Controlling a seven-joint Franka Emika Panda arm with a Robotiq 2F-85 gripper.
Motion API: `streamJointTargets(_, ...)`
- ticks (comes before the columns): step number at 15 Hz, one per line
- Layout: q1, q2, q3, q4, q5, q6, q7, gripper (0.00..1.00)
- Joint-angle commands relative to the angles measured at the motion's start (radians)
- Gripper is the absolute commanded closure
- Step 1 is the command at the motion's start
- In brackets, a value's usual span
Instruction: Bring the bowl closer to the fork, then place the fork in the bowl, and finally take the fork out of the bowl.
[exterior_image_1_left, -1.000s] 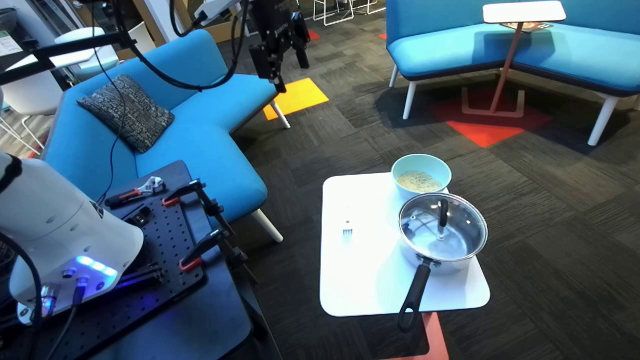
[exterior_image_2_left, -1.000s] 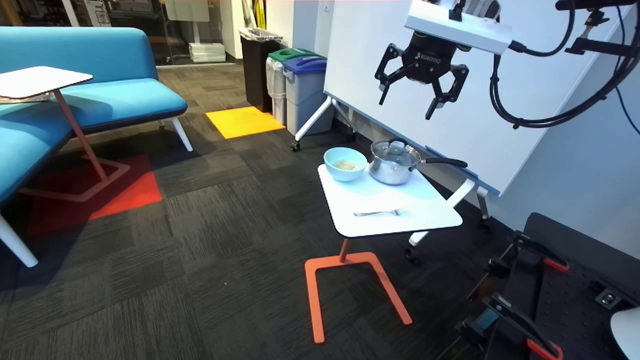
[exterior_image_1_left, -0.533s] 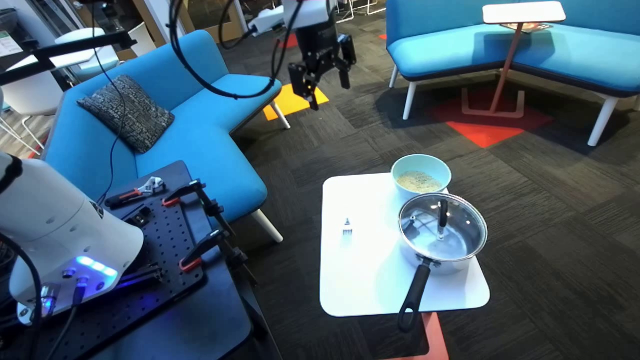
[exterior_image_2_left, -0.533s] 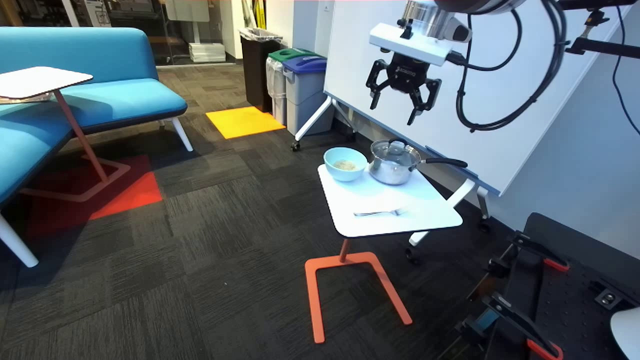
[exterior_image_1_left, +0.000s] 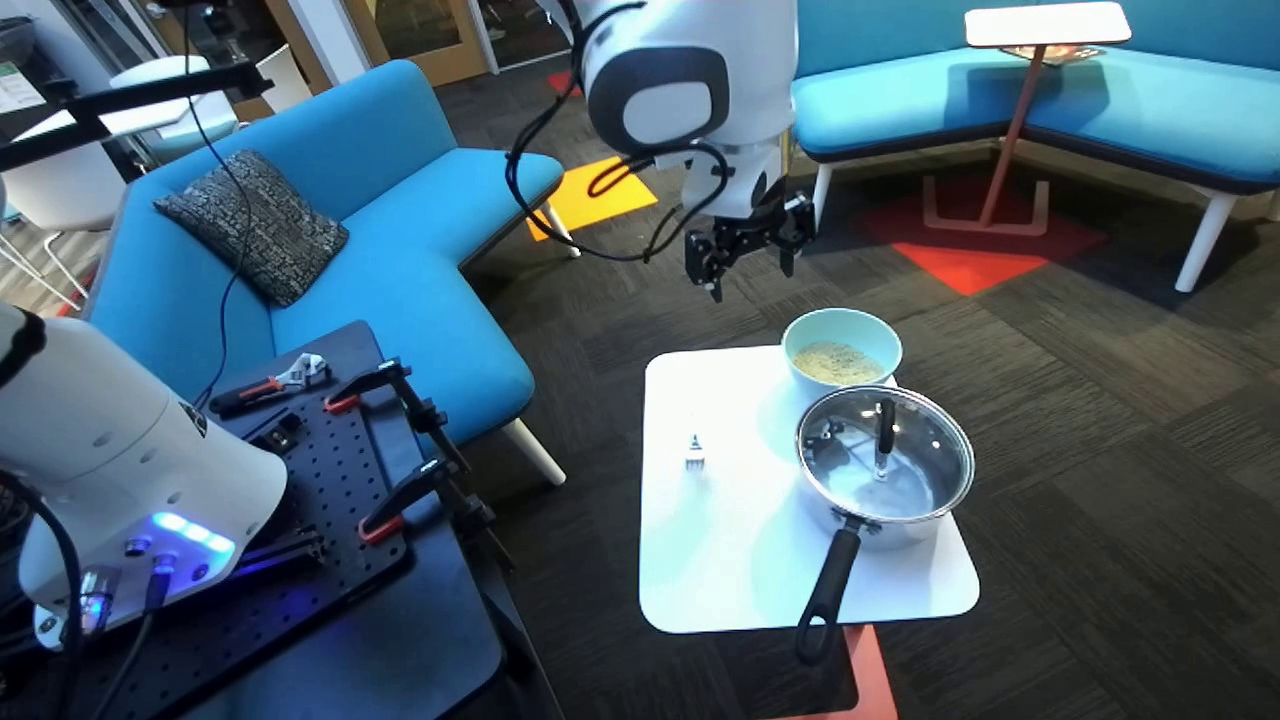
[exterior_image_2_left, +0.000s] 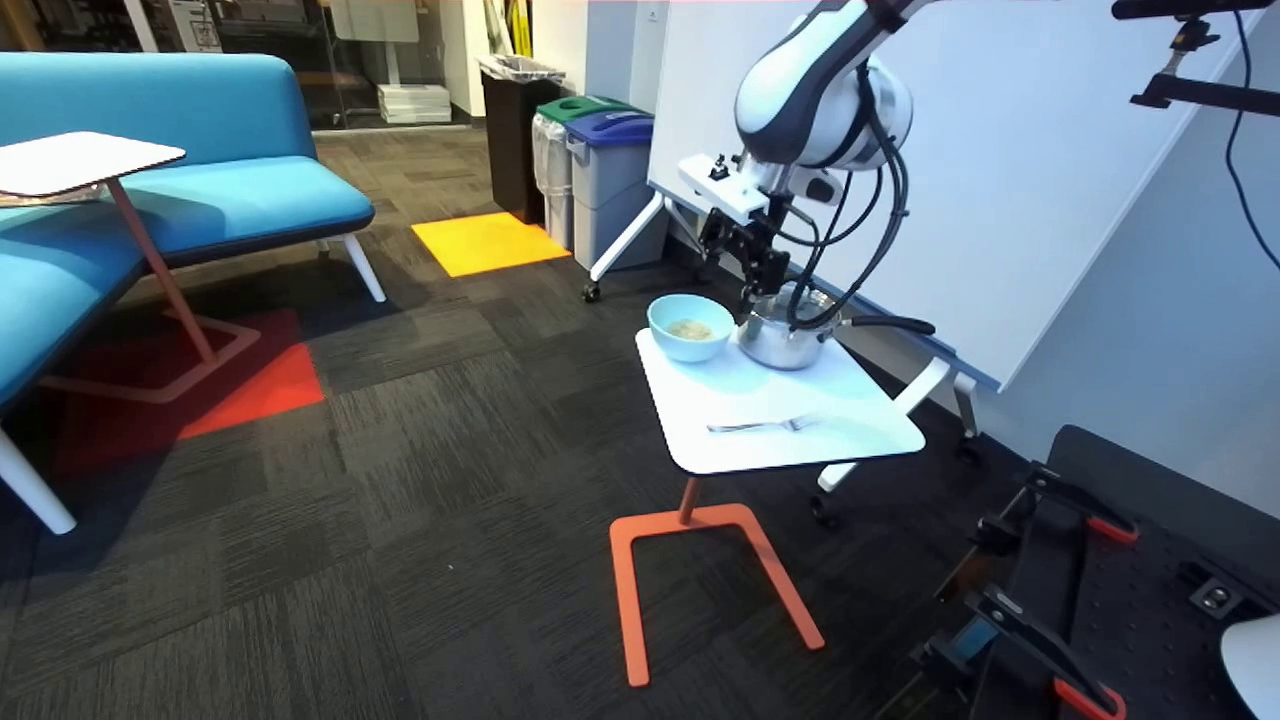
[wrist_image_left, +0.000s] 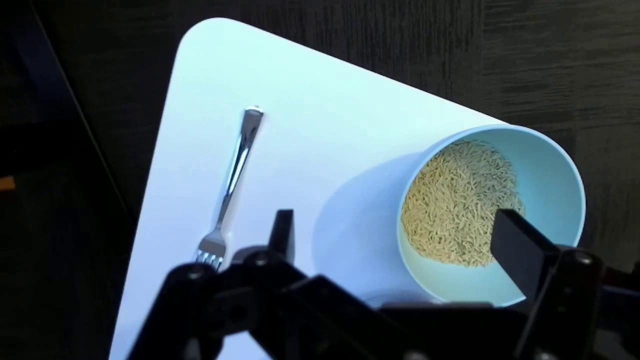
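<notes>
With nothing gripped, the pincer (wrist_image_left: 395, 227) is spread wide and held above the tabletop (wrist_image_left: 310, 120). The bowl (wrist_image_left: 547, 175) is set by an edge; the fork (wrist_image_left: 235, 175) is laid apart from it.

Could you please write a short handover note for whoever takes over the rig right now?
The gripper: jaws open, empty, raised in the air.
The bowl, holding rice: at a corner of the white table, beside the lidded pot.
The fork: flat on the table, apart from the bowl.
Done: no step that I can see.
Left: bring the bowl closer to the fork, put the fork in, then take it out.
</notes>
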Motion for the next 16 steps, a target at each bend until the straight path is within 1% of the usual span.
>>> streamJointTargets(1, -0.012, 0.118, 0.011, 0.076, 0.138, 0.108, 0.057, 0.0)
streamJointTargets(4, 0.0, 0.193, -0.007, 0.104, 0.213, 0.212, 0.126, 0.0)
streamJointTargets(5, 0.016, 0.207, -0.023, 0.111, 0.217, 0.221, 0.165, 0.0)
streamJointTargets(6, -0.002, 0.178, -0.006, 0.077, 0.187, 0.196, 0.102, 0.0)
streamJointTargets(11, -0.004, 0.2, -0.003, 0.088, 0.184, 0.195, 0.106, 0.0)
streamJointTargets(13, 0.006, 0.219, -0.014, 0.097, 0.18, 0.192, 0.121, 0.0)
streamJointTargets(16, -0.002, 0.25, -0.007, 0.115, 0.186, 0.198, 0.119, 0.0)
